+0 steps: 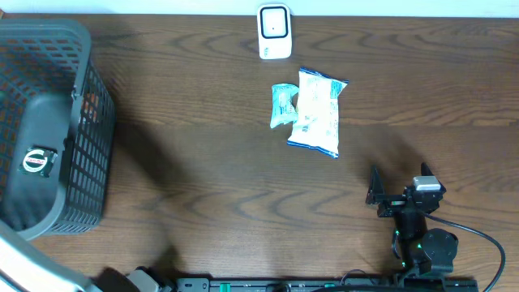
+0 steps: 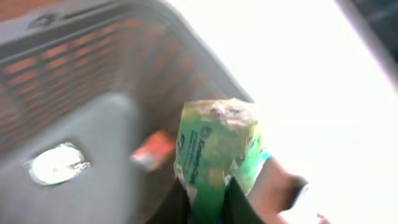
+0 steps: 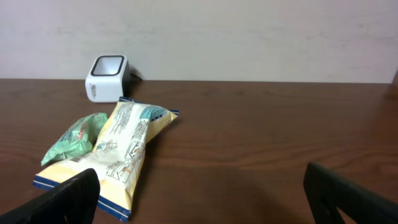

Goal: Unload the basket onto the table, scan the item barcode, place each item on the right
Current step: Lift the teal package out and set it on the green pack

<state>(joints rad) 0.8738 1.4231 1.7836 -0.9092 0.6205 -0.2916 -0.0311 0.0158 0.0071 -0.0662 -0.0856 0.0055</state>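
At the left edge of the table (image 1: 203, 195), a dark mesh basket (image 1: 91, 154). Over it, shown only in the blurred left wrist view, the left claw (image 2: 208, 204): pinched all but closed on the bottom of a green packet (image 2: 214, 146), the packet standing up out of the fingers, long axis in line with them. No barcode legible on it.

Farther right, at the middle of the far edge, the white scanner (image 1: 274, 32), window turned toward the near side. Calls, by the look of it, for a carry of the held packet to the right and toward the far edge, probably with a wrist turn to face its printed side to that window.

Just nearer than the scanner, a teal pouch (image 1: 283, 105) touching a larger pale packet (image 1: 318, 113), both flat, long axes running roughly far to near. Toward the near right corner, the right claw (image 3: 200, 180): spread wide, holding nothing, nearer to those two than the left.
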